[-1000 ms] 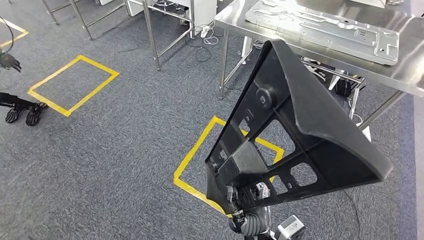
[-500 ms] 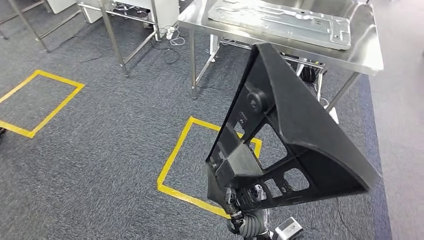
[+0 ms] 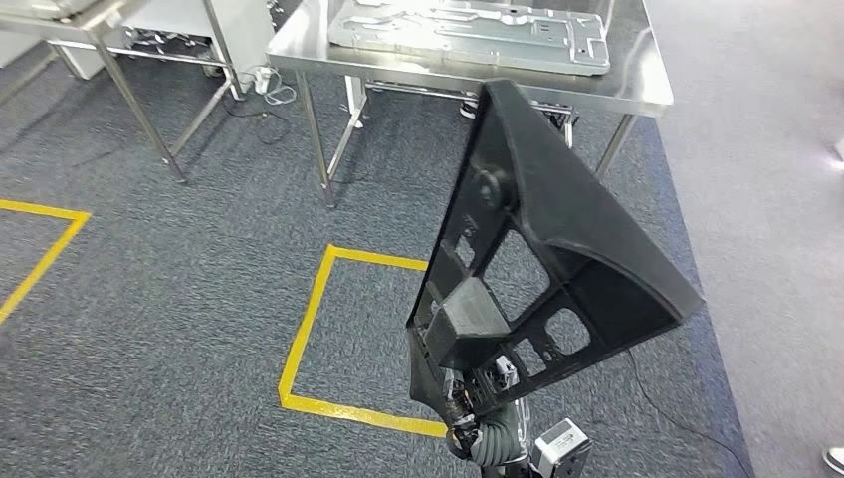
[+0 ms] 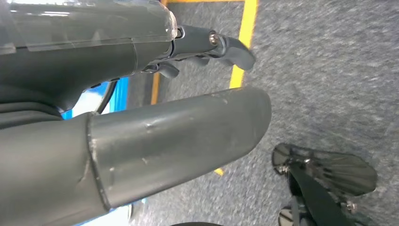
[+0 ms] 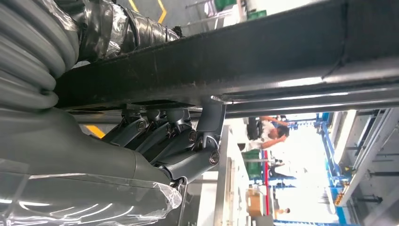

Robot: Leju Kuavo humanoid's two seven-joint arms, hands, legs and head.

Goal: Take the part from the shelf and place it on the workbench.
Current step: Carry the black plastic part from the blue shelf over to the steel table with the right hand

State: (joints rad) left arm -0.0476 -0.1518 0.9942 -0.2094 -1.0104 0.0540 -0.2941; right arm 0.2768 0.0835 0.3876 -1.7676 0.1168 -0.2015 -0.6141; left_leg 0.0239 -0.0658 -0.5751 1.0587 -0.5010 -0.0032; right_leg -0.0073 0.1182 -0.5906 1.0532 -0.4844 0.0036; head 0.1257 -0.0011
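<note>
While my right robot hand point(image 3: 476, 398) stays clamped on the part point(image 3: 542, 259), its long axis rising upward from my grip, the table point(image 3: 637, 85) lies ahead beyond it.

Even, bright overhead light fills the head view; the steel tabletop point(image 3: 637, 90) shows soft glare and casts faint shadows on the carpet point(image 3: 179, 329). The left wrist view is smeared, the carpet streaked with motion blur. In the right wrist view the far windows are blown out white and nearby surfaces look soft.
</note>
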